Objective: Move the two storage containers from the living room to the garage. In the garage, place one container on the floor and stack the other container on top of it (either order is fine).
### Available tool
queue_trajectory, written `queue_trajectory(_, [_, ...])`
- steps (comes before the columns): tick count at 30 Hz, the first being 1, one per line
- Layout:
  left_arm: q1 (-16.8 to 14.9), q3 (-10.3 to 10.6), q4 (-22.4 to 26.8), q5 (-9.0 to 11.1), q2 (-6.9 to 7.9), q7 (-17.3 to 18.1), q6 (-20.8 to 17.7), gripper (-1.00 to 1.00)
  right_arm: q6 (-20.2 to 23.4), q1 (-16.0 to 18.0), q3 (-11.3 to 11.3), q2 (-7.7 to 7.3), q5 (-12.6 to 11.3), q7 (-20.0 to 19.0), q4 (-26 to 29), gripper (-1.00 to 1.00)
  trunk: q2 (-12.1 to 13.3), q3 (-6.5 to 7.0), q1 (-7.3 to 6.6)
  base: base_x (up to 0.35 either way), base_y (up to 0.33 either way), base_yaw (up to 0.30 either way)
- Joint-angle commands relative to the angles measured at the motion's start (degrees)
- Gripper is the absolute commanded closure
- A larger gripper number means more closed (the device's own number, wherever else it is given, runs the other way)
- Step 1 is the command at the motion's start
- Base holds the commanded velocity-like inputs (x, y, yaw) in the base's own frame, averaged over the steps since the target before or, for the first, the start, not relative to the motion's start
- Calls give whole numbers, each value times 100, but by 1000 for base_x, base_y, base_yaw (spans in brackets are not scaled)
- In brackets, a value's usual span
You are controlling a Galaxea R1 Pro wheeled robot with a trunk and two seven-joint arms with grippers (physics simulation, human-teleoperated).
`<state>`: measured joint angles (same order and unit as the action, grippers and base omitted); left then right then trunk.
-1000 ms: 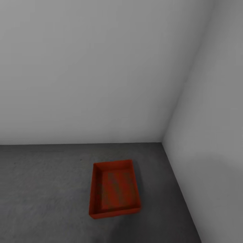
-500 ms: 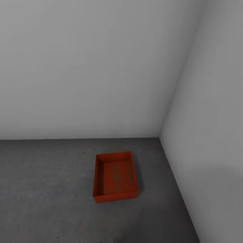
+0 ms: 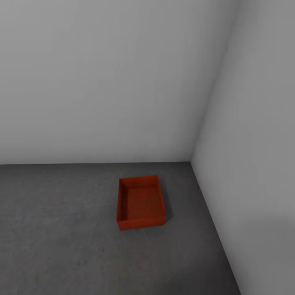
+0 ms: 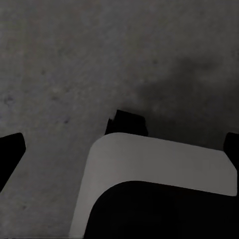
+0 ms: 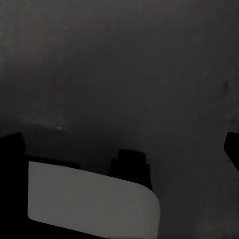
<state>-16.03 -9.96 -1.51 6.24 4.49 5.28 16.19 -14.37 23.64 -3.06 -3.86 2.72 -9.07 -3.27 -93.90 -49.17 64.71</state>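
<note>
Orange-red storage container (image 3: 141, 203) sits upright and open-topped on the dark grey concrete floor (image 3: 57, 229), near the corner formed by two plain white walls (image 3: 102, 78). Left gripper (image 4: 119, 149) and right gripper (image 5: 124, 149) each hang over bare concrete with fingers spread wide, empty, dark fingertips at the frame edges.
</note>
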Motion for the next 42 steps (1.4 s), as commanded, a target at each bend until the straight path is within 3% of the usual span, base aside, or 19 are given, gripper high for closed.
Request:
queue_trajectory(1, [-6,-24,-16,61,2,29,20,-100,-45,9,-28,-1,25,2,-24,-100,39,15,-27,-339,0,0])
queue_trajectory(11, [-6,-24,-16,61,-30,-239,24,-100,-43,9,-19,-1,25,2,-24,-100,440,194,-246,-339,0,0])
queue_trajectory(42, [-6,-19,-16,46,-27,-264,26,-100,-31,8,-19,-1,53,-4,-24,-100,1684,751,-927,-335,0,0])
